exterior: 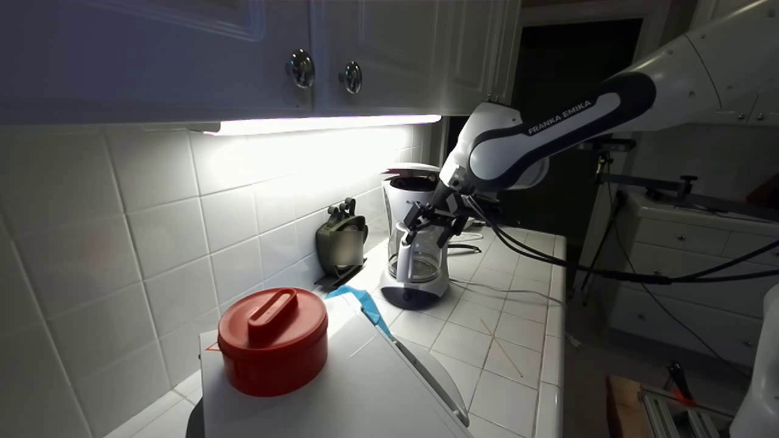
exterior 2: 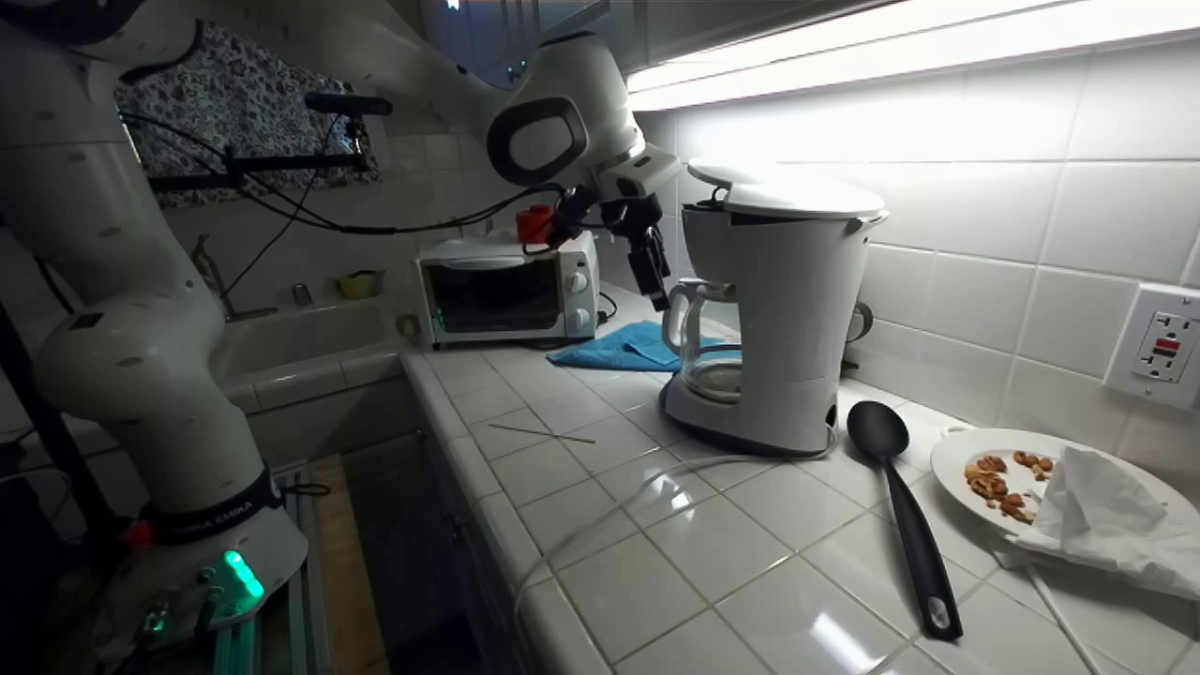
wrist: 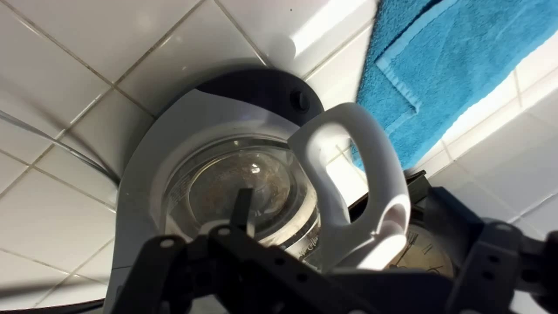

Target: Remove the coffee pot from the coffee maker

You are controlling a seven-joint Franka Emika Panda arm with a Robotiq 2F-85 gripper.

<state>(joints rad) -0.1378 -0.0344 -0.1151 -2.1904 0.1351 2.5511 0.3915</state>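
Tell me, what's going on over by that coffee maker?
A robot arm has its gripper open at the coffee pot, apparently about to take it by the handle. In the wrist view the handle shows between the spread fingers, though contact can't be made out. The coffee pot sits in the coffee maker, not yet removed.

The coffee pot (exterior: 427, 261) is seated in the coffee maker (exterior: 401, 199). The claw (exterior: 426, 239) is held near the pot's handle (exterior: 404, 263), jaws apart.
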